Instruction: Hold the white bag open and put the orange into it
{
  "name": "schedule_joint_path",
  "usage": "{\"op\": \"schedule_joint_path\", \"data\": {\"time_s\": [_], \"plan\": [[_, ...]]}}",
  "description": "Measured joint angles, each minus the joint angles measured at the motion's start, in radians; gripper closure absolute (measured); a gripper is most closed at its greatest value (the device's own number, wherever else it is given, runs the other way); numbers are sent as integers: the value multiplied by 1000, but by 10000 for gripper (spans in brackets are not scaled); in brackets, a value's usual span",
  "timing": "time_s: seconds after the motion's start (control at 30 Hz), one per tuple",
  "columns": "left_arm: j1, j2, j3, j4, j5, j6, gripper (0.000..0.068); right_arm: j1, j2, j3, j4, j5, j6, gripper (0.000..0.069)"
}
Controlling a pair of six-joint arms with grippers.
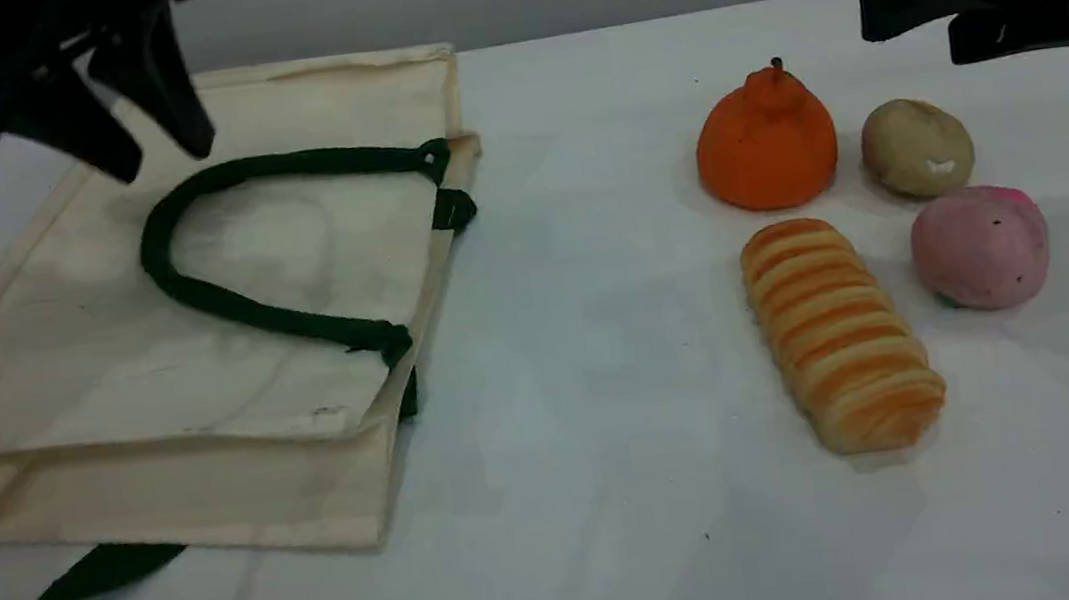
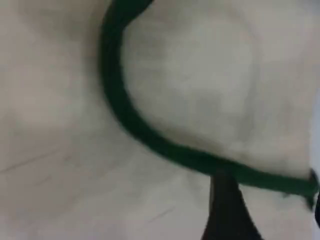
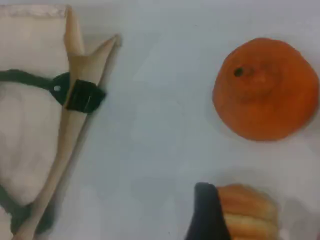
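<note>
**K:** On the left half of the table: the white bag lies flat on its side, mouth facing right. One green handle loops across its top face. A second green strap end sticks out from under the near edge.

**M:** Left gripper?

**K:** Above the bag's far-left corner, clear of the cloth. Two dark fingers spread apart, nothing between them. Left wrist view is blurry: just canvas, the handle, one fingertip at the bottom.

**M:** Orange?

**K:** The orange sits on the table, far right, stem up, well apart from the bag. A tan potato just to its right, a striped bread loaf nearer the camera, a pink round fruit right of the loaf.

**M:** Right gripper?

**K:** The right gripper hangs at the far right corner, above and beyond the potato, jaws wide, empty. Its wrist camera shows the orange and the loaf's end by its fingertip.
</note>
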Motion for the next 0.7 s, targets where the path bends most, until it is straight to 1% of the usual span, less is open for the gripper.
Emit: {"op": "schedule_joint_path", "data": {"time_s": [0.13,0.3,0.43,0.5,0.63,0.7], "plan": [[0,6,33,58,-8,-66,318,0,0,0,0,0,-1,214],[2,6,99,120,-84,-185,318,0,0,0,0,5,-1,214],[2,17,123,117,-139,-237,318,0,0,0,0,18,-1,214],[2,34,123,115,-145,-249,318,0,0,0,0,19,-1,214],[2,80,123,113,-146,-306,318,0,0,0,0,19,-1,214],[2,100,123,112,-153,-315,318,0,0,0,0,19,-1,214]]}}
